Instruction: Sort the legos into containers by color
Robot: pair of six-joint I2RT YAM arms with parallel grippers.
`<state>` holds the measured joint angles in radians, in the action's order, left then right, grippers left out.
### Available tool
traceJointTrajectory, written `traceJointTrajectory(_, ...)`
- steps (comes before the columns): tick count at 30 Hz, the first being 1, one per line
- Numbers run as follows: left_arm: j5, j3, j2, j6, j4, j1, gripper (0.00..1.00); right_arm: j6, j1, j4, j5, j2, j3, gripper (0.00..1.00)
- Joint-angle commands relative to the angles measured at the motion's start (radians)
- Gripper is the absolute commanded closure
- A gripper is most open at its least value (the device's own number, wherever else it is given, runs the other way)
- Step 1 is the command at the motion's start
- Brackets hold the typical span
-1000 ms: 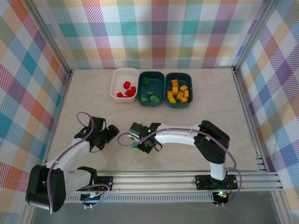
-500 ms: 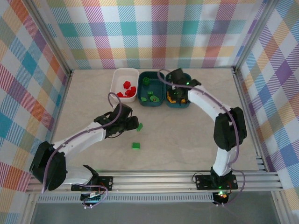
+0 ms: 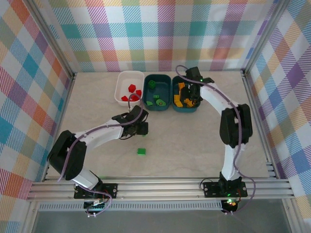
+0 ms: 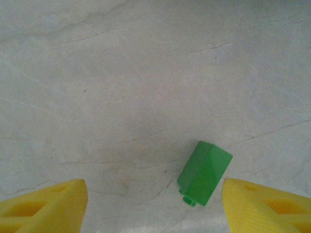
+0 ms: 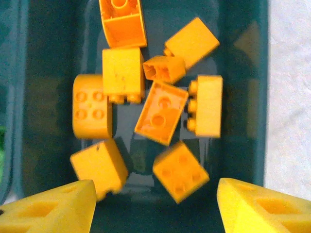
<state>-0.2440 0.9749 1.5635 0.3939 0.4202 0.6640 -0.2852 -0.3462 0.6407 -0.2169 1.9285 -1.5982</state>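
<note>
Top external: containers (image 3: 118, 88) hold sorted colours; two green legos (image 3: 141, 151) lie loose; left end effector (image 4: 154, 191) spread over one; right end effector (image 5: 156, 191) spread, empty.

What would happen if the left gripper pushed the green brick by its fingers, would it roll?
Probably not: the green brick has flat faces and sharp edges, so it would likely slide on the smooth table. It looks like hard plastic, so it should stay stiff when squeezed. Being small, it is likely light.
</note>
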Motion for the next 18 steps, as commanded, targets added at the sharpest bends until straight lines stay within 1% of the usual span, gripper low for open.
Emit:
traceJointTrajectory(1, 0.019, 0.041, 0.060, -0.071, -0.038, 0.023, 0.31, -0.074, -0.032, -0.089, 0.007, -0.187, 0.145, 0.32)
traceJointTrajectory(5, 0.037, 0.080, 0.147, -0.106, -0.052, 0.042, 0.35, -0.120, -0.051, -0.145, 0.051, -0.325, 0.311, 0.32)
traceJointTrajectory(6, 0.044, 0.095, 0.169, -0.115, -0.049, 0.047, 0.38, -0.126, -0.051, -0.145, 0.059, -0.351, 0.337, 0.32)
traceJointTrajectory(7, 0.043, 0.107, 0.184, -0.122, -0.044, 0.056, 0.40, -0.129, -0.052, -0.145, 0.064, -0.372, 0.357, 0.32)
traceJointTrajectory(11, 0.048, 0.117, 0.208, -0.148, -0.056, 0.095, 0.41, -0.126, -0.053, -0.141, 0.077, -0.449, 0.427, 0.32)
traceJointTrajectory(13, 0.027, 0.123, 0.226, -0.143, -0.048, 0.101, 0.43, -0.127, -0.053, -0.149, 0.086, -0.479, 0.460, 0.32)
traceJointTrajectory(14, 0.015, 0.130, 0.237, -0.137, -0.038, 0.103, 0.47, -0.126, -0.053, -0.160, 0.096, -0.496, 0.478, 0.32)
traceJointTrajectory(16, 0.006, 0.144, 0.260, -0.132, -0.023, 0.102, 0.58, -0.132, -0.054, -0.172, 0.107, -0.520, 0.512, 0.32)
traceJointTrajectory(18, -0.011, 0.163, 0.285, -0.111, 0.000, 0.103, 0.71, -0.139, -0.056, -0.195, 0.113, -0.545, 0.549, 0.32)
